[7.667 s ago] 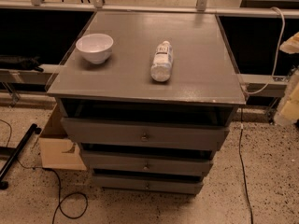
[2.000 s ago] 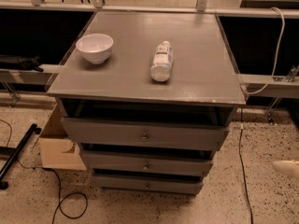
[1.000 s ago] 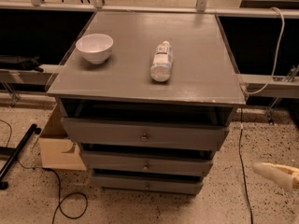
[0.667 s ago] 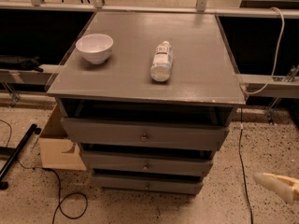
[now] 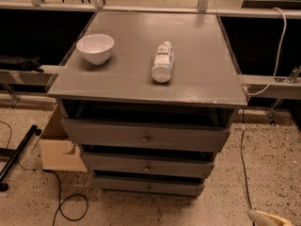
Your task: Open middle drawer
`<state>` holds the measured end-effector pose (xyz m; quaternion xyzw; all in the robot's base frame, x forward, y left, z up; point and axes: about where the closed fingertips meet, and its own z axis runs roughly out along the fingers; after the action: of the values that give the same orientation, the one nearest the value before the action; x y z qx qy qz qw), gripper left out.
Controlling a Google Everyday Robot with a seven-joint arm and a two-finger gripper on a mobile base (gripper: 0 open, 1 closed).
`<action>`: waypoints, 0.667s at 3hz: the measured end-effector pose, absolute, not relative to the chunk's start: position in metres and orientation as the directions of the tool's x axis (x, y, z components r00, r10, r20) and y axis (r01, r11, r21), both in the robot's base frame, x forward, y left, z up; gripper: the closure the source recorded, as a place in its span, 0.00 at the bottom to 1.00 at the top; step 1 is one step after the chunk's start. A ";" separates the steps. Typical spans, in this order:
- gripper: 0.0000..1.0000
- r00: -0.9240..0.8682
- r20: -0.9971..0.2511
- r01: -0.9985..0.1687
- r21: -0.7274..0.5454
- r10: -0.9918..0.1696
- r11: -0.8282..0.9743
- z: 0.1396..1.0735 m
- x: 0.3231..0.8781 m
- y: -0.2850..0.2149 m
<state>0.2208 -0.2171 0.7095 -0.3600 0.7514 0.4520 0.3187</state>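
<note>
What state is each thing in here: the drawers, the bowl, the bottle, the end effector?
Middle drawer: looks shut, nothing touching its knob.
Top drawer: looks shut or barely out; cannot tell which.
Bottom drawer: looks shut.
Bowl: upright on the cabinet top, looks empty.
Bottle: lying on its side on the cabinet top.
End effector: low at the bottom right edge, apart from the drawers.
</note>
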 end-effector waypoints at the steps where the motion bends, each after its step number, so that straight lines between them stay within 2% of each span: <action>1: 0.00 -0.546 -0.799 -0.823 0.455 -0.253 0.339 0.706 0.220 -0.216; 2: 0.00 -0.555 -0.792 -0.816 0.459 -0.253 0.351 0.701 0.220 -0.215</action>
<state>0.2204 -0.2150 0.7008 -0.3518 0.7595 0.4479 0.3141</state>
